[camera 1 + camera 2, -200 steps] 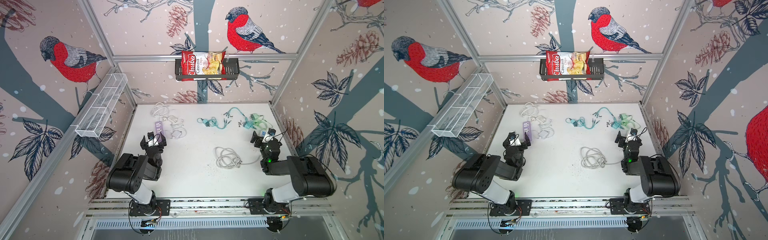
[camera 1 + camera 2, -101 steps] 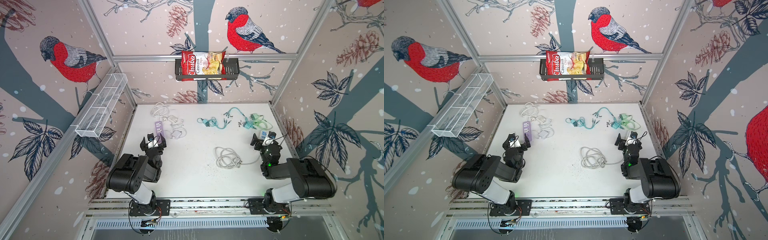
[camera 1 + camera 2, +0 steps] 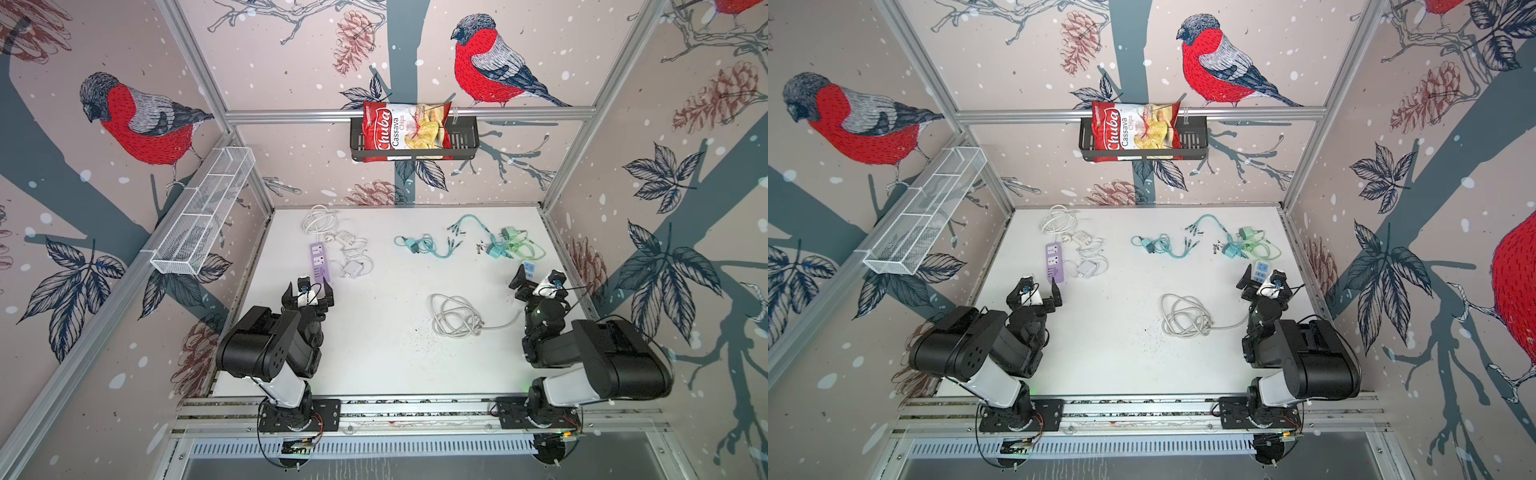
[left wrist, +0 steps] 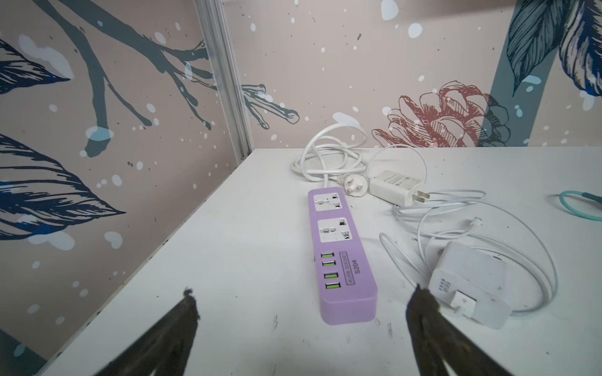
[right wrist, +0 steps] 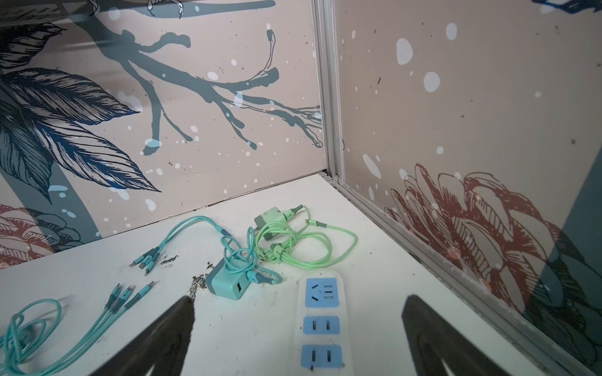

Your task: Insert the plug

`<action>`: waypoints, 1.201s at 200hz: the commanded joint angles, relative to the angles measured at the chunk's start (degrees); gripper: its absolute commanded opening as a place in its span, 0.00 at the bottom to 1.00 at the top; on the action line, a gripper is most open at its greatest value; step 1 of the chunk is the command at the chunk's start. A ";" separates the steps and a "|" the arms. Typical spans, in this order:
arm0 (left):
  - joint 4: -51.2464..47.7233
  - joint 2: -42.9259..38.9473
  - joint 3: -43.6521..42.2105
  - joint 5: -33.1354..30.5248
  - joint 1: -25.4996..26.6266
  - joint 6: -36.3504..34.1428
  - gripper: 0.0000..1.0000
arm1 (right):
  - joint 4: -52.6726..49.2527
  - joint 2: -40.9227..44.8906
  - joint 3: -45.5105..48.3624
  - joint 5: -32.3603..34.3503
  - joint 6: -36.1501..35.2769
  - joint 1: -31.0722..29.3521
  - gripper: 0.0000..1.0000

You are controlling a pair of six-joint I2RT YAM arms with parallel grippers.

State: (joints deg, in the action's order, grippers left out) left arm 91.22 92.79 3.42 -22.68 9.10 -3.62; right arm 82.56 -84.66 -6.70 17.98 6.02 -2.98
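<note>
Nearest, my left gripper (image 4: 304, 293) and right gripper (image 5: 298, 299) both stand wide open, empty. Just ahead of the left lies the lilac plastic power strip (image 4: 338, 260). Beyond it is the white two-pin charger (image 4: 395, 187), likely my plug. I should pinch its body squarely, prongs left clear.

The left arm (image 3: 266, 349) is folded, elbow back, with its forearm reaching forward on the left side. The left end effector (image 3: 309, 291) points toward the far wall, jaws spread wide with nothing between them. In the left wrist view its two dark fingers (image 4: 182, 319) stand far apart. The right arm (image 3: 615, 365) is folded the same way on the right side. The right end effector (image 3: 538, 284) also faces forward, just as wide and empty.
</note>
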 commanded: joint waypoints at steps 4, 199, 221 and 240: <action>1.10 -1.21 2.80 -3.05 0.03 0.09 0.98 | -11.35 -1.17 -5.10 2.16 0.83 -0.10 1.00; -26.66 -16.35 11.69 -7.78 0.86 1.47 0.98 | -48.72 11.16 -24.59 2.15 5.60 -0.62 1.00; -43.05 -23.82 17.25 -8.10 1.40 8.59 0.98 | -58.98 11.26 -29.48 -0.57 10.24 -0.97 1.00; -58.51 -28.62 22.56 -1.41 1.53 12.72 0.98 | -70.06 10.51 -34.28 -1.11 16.11 -1.05 0.99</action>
State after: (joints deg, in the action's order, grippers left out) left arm 55.42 68.58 21.39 -29.56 10.48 2.31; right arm 29.39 -73.76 -36.71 19.07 13.98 -3.84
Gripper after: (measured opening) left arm 0.980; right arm 0.995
